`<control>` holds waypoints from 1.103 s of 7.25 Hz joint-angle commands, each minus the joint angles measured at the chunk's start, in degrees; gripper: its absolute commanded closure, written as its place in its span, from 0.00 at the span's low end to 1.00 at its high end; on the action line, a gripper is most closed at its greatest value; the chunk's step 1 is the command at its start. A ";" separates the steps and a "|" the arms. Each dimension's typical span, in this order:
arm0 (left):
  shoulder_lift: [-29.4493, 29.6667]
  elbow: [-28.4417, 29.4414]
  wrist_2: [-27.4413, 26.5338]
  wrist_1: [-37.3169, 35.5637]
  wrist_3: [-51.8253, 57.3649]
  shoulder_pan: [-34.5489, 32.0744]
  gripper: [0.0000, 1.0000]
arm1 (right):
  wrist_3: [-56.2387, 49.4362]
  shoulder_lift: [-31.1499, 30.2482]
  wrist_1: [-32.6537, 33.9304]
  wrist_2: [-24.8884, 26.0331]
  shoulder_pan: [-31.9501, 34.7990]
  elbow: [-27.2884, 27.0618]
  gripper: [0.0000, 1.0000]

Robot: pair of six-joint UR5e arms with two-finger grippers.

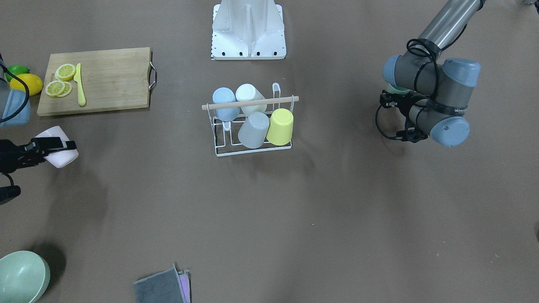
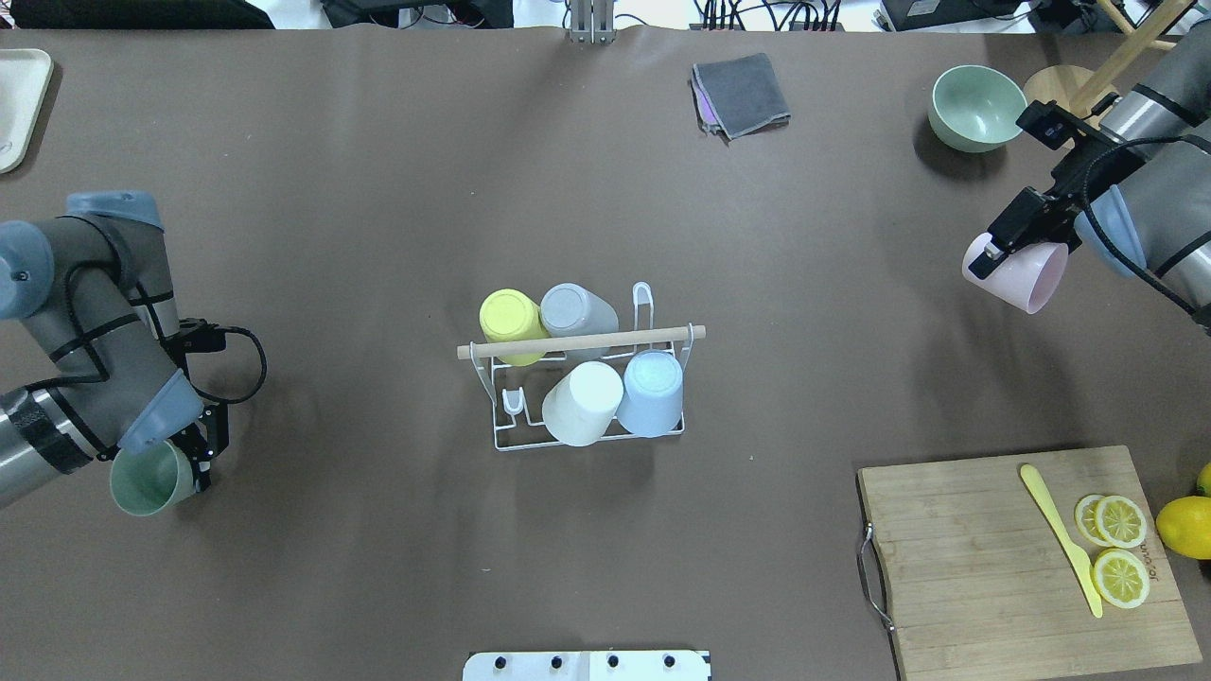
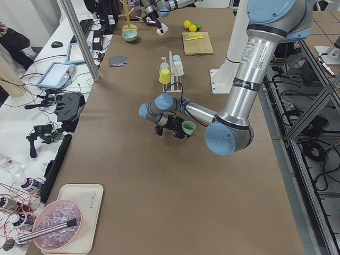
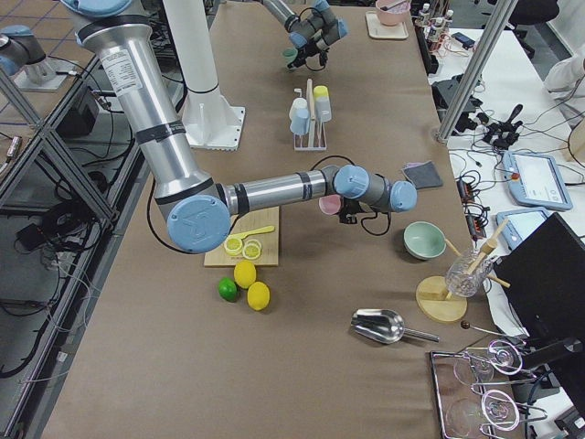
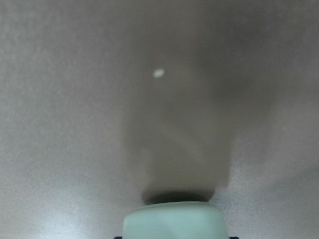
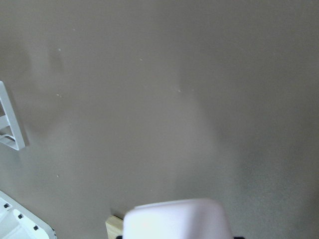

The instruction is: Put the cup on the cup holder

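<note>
- Two cups held, only the pink one clear of the table, I judge so they can be turned mouth-down
- Left gripper [image 2: 201, 468]: jaws pinching the green cup [image 2: 147, 480] at its wall; mouth up, long axis near upright
- Right gripper [image 2: 991, 257]: jaws pinching the pink cup [image 2: 1026, 276]; tilted, mouth seemingly away from the rack
- Cup holder [image 2: 662, 333]: between both sets of jaws, well apart from each; rod lies across

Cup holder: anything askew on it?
Nothing spilled or damaged. On the cup holder, the grey cup and white cup lean sideways. The left claw holds a green cup, the right claw a pink cup.
</note>
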State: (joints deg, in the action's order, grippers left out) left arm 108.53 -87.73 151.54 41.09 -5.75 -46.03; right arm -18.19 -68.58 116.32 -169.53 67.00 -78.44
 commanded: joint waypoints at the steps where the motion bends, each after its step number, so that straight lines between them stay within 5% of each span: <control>1: -0.34 -5.92 1.04 -5.81 0.04 -0.54 1.00 | -0.18 -0.41 -5.46 -10.32 0.33 -0.05 0.61; 5: -0.34 -12.00 -1.75 -1.65 0.04 -5.72 1.00 | -2.28 -1.99 -17.24 -36.85 1.29 -0.05 0.62; 7: -0.34 -18.14 -16.04 -0.22 0.04 -7.92 1.00 | -11.73 -2.69 -17.88 -46.12 1.56 0.48 0.62; 8: -0.34 -19.74 -22.10 3.96 0.04 -8.63 1.00 | -15.87 -2.87 -17.88 -46.85 1.47 0.48 0.62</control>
State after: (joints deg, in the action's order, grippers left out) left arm 108.19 -104.78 137.25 41.53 -5.71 -53.66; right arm -28.53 -71.04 98.74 -213.47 68.45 -78.12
